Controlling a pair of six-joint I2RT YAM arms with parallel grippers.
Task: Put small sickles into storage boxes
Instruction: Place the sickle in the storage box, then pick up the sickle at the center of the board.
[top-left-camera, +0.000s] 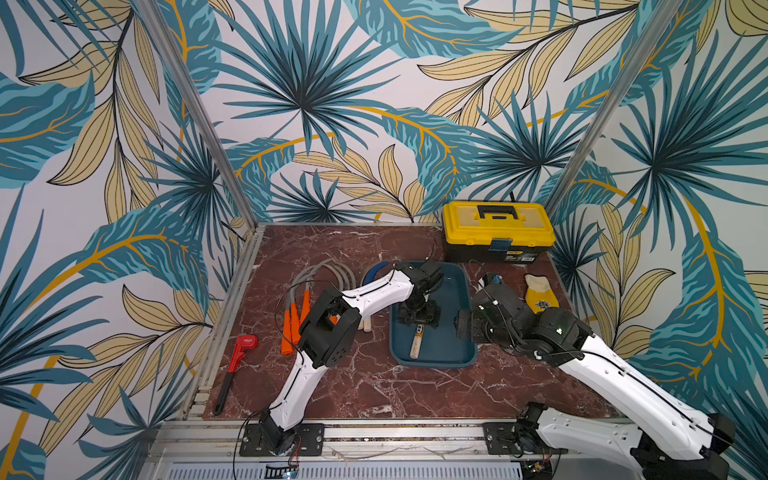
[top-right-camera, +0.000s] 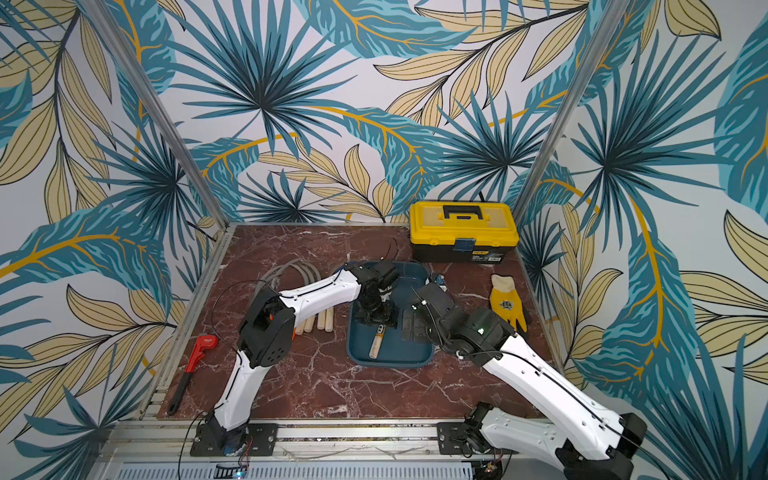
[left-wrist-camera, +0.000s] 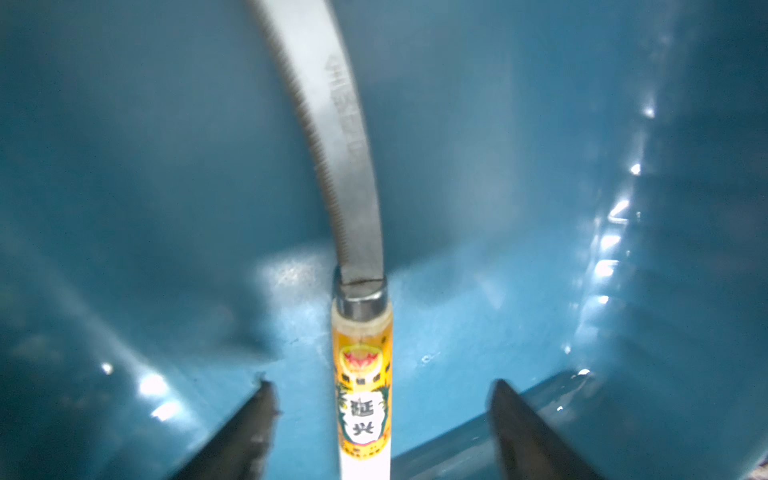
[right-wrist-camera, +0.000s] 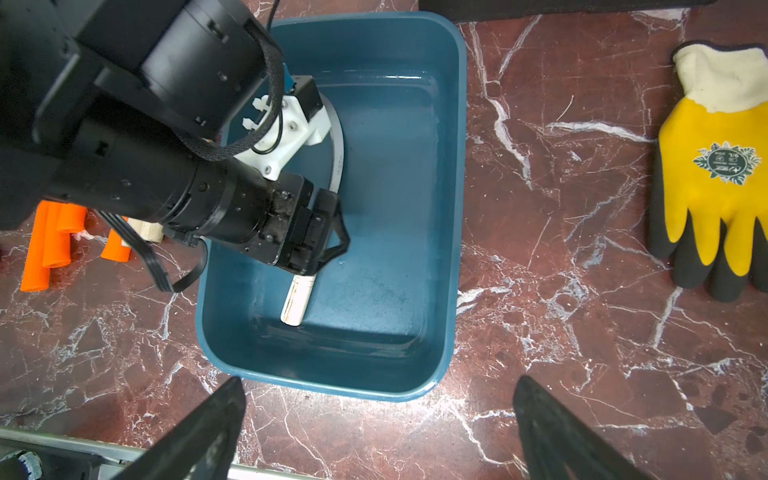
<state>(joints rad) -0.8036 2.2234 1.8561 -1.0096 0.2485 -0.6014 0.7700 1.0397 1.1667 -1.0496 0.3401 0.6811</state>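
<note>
Lying nearest, L side of counter (top-left-camera: 374, 390): pipe wrench (top-left-camera: 232, 374), red head, black handle, 1 pc.

R gripper (right-wrist-camera: 380, 386): hovers over bare counter just off the tray's near rim. R fingers (right-wrist-camera: 199, 436) spread wide, nothing betw. them.

Storage tray (top-left-camera: 434, 365): dark teal plastic, rounded corners, mid-counter, 1 pc.

Sickle in tray (top-left-camera: 415, 345): wood-handled, lying flat on tray floor, handle toward near rim. Yellow label next to ferrule; serrated grey blade (left-wrist-camera: 349, 166) curves toward far end.

L gripper (left-wrist-camera: 382, 384): down inside tray, over the sickle's handle. L fingers (left-wrist-camera: 249, 436) released, one each side of handle, clear gap both sides, not touching.

Loose sickles, on counter L of tray, partly hidden by L arm:
- orange-handled grp (top-left-camera: 293, 328)
- pale wood handles (top-right-camera: 316, 322) beside them
- grey blades (top-left-camera: 320, 266) fanned toward far side
- blue blade (top-left-camera: 372, 268) just by tray's far L corner
- count unclear

Work glove (top-left-camera: 540, 297): yellow/black, white cuff, R of tray.

Toolbox (top-left-camera: 496, 230): yellow lid, black base, closed, far R corner.
</note>
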